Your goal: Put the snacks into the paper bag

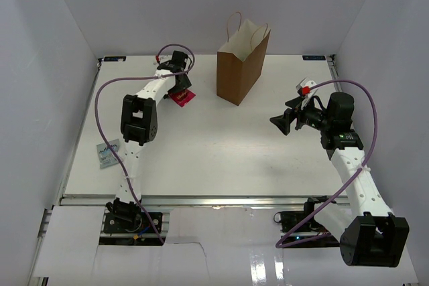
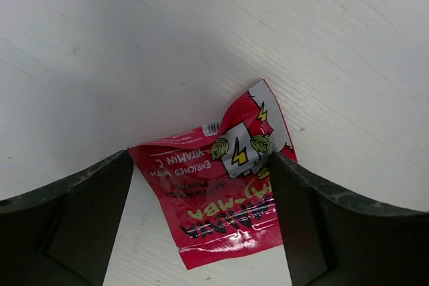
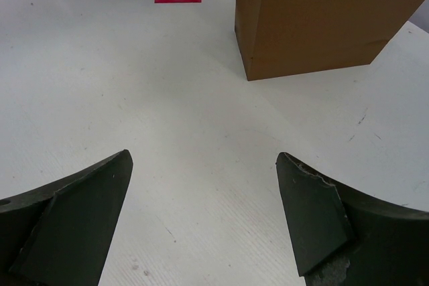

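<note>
The red snack packet (image 2: 221, 192) lies flat on the surface (image 1: 221, 159), at nine o'clock from the paper bag (image 1: 240, 72). The left end effector (image 2: 200, 165) straddles it, opened wide. It should lower until both jaws flank the crinkly foil, then pinch its middle firmly; the right end effector (image 1: 280, 124), wide and empty, hangs at the bag's four o'clock

The table (image 1: 221, 152) carries a paper bag (image 1: 238, 75), a red packet (image 1: 181, 97) and a pale packet (image 1: 107, 153).

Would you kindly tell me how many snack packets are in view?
2. A red packet lies between the open fingers of the left gripper, left of the paper bag; a pale blue-silver packet lies near the table's left edge. More may be hidden inside the bag.
</note>
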### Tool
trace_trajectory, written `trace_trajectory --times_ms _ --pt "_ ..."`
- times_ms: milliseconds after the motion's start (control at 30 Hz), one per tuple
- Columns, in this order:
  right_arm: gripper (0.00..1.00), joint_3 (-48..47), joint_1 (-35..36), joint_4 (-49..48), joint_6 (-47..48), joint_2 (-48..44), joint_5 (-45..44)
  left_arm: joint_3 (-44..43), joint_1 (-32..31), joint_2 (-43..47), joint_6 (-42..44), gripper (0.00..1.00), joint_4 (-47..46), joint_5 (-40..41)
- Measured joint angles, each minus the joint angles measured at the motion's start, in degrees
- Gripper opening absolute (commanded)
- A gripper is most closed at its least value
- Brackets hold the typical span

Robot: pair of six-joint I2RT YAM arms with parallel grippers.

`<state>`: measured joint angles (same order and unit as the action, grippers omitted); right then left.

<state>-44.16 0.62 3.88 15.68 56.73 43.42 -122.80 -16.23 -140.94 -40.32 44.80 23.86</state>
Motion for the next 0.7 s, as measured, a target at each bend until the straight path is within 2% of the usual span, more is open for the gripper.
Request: trace_trajectory --times_ms 100,133,200,233,333,367,433,533,567,700 --pt "0.94 0.00 0.00 0.00 0.02 0.00 -0.02 -0.15 0.02 -0.07 0.33 0.77 -0.02 -0.57" --pt "0.93 0.00 0.00 0.00 0.02 0.00 -0.04 -0.15 0.09 -0.07 0.31 0.70 -0.04 -0.76" --pt "0.94 0.00 -0.02 0.00 0.02 0.00 -0.17 -0.11 0.31 -0.07 0.22 0.63 -0.42 -1.22" --pt "0.93 0.00 -0.02 0.00 0.02 0.00 -0.20 0.13 0.37 -0.04 0.26 0.56 -0.70 -1.38" --pt "0.93 0.00 0.00 0.00 0.02 0.00 -0.20 1.33 0.57 0.46 0.22 0.48 -2.01 -1.84" --pt "0.93 0.00 0.00 0.00 0.02 0.00 -0.20 1.88 0.68 0.81 0.22 0.41 -2.43 -1.99" --pt "0.93 0.00 0.00 0.00 0.02 0.00 -0.20 3.37 0.72 1.57 0.22 0.35 -3.65 -2.25" --pt "0.94 0.02 -0.02 0.00 0.02 0.00 -0.20 7.63 0.87 3.87 0.28 0.28 -6.73 -2.80" --pt "0.94 0.00 0.00 0.00 0.02 0.00 -0.20 10.05 0.92 5.11 0.46 0.22 -8.41 -3.26" --pt "0.94 0.00 0.00 0.00 0.02 0.00 -0.20 19.30 1.01 10.88 1.99 0.10 -12.96 -6.45"
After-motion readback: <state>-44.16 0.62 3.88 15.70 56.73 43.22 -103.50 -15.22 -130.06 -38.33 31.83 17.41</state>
